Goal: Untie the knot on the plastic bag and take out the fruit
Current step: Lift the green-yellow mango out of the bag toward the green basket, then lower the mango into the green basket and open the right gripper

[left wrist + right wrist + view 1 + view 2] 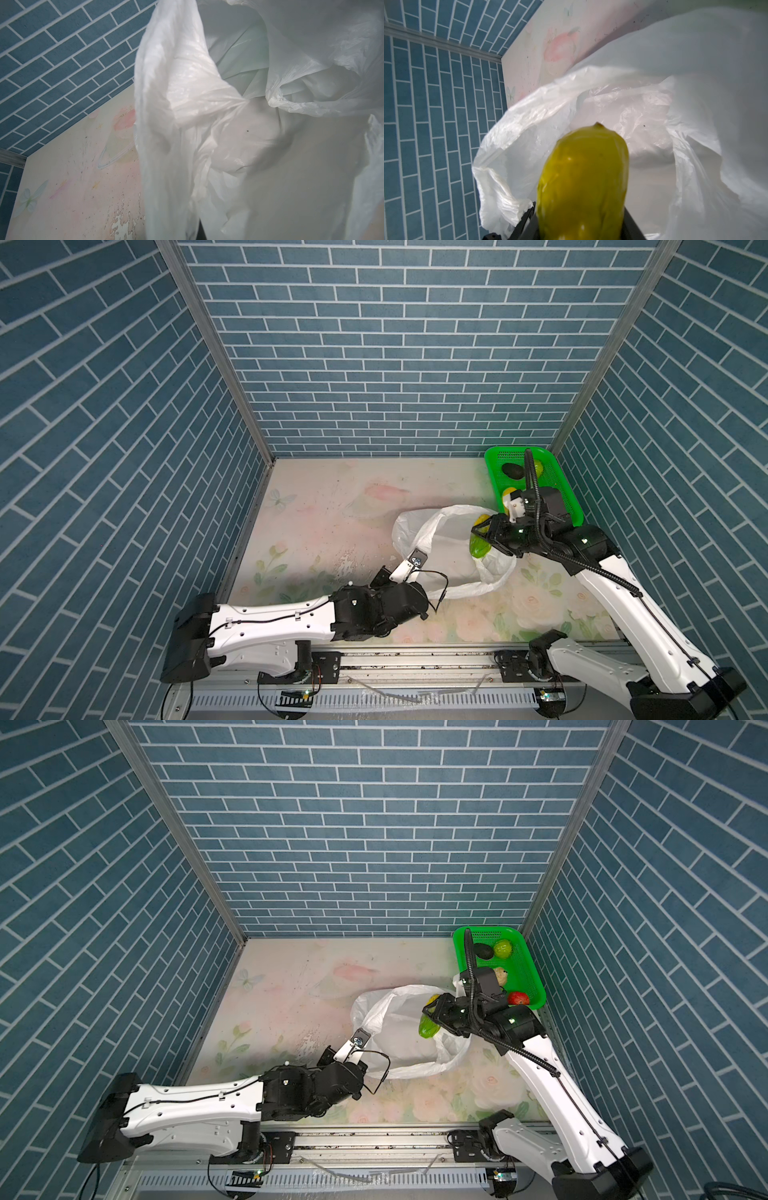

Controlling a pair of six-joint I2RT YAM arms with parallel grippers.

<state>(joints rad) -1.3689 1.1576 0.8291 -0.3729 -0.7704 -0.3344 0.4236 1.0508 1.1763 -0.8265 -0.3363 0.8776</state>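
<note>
Fruit removal is in hand: the right gripper [478,533] clamps a yellow-green fruit [583,182] over the open bag [449,568], whose rim the closed left gripper [417,558] pinches — next, probably, lift clear of the plastic and carry it to the basket [559,481].

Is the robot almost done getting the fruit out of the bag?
Nearly. Done: the plastic bag is untied and open, and the red fruit and others sit in the green basket. In hand: the left claw pinches the bag's rim; the right claw holds a yellow-green fruit over it. Left: basket that one; I see no more inside.
</note>
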